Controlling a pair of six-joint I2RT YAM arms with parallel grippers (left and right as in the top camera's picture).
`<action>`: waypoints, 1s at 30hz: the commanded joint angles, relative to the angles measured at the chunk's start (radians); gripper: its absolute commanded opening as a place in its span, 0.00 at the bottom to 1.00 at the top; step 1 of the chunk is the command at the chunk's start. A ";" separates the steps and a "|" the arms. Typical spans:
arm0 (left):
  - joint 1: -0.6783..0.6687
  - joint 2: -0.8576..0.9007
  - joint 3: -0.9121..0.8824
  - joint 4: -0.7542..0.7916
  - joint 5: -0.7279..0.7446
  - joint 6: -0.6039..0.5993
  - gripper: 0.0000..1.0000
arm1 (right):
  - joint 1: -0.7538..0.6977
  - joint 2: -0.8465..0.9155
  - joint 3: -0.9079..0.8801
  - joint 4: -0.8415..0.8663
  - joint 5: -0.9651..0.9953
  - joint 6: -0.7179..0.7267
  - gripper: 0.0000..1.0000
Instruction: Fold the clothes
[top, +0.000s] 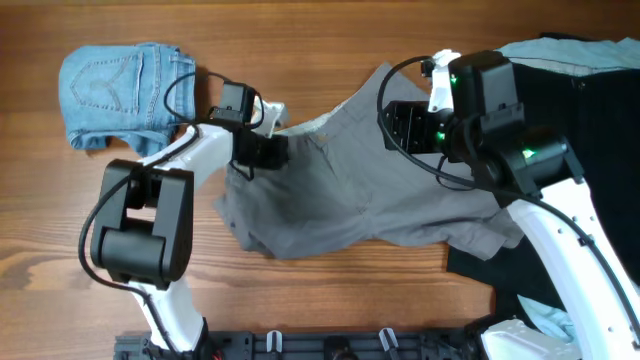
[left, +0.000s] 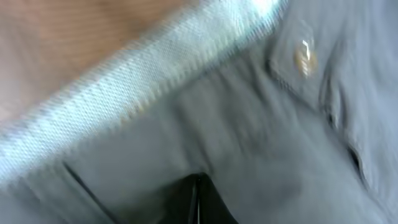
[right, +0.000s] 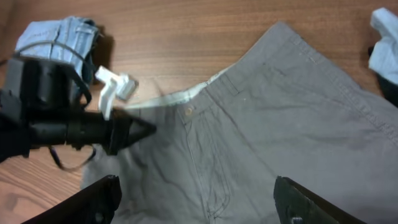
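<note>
Two dark fingers (right: 99, 199) of the right gripper (right: 196, 190) frame the bottom of the right wrist view. They are spread wide with nothing between them, and they hang over the grey shorts (right: 267, 124) without touching.

Shorts: plain grey cotton, creased, lying front up and roughly flat on the wooden table (top: 350, 30). The fly and a pale button (right: 188, 111) are visible. The waistband (right: 249, 59) is turned over near the button, so its whitish lining shows.

Left gripper (right: 146, 129): fingers pressed together to a point at the waistband's left end, just beside the button. It is closed on the cloth there. The left wrist view is blurred. It shows only grey fabric, a patch of the wooden table, the lining strip, the button (left: 305, 60) and the dark fingertips (left: 199, 202), which meet at the bottom edge.

Overhead:
- The shorts (top: 360, 190) lie mid-table on a slant.
- The left gripper (top: 280, 150) is at their upper-left edge.
- The right gripper (top: 405, 128) is above their upper-right part.
- The shorts' right leg lies over a black garment (top: 600, 130), which is spread along the right side.
- Pale-blue cloth (top: 580, 52) lies on the black garment's far edge.
- Another pale-blue piece is by the right arm's base.

Far left: folded denim shorts (top: 120, 85), well apart from the grey pair.
</note>
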 joint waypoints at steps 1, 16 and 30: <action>0.096 0.146 -0.018 0.097 -0.334 -0.199 0.04 | -0.002 0.044 0.008 -0.010 -0.001 0.011 0.84; 0.520 0.003 0.206 0.119 0.064 -0.284 0.06 | 0.000 0.349 -0.043 -0.051 -0.015 0.071 0.82; 0.279 -0.243 0.206 -0.250 -0.050 -0.033 0.30 | -0.158 0.890 -0.042 0.248 0.152 0.335 0.04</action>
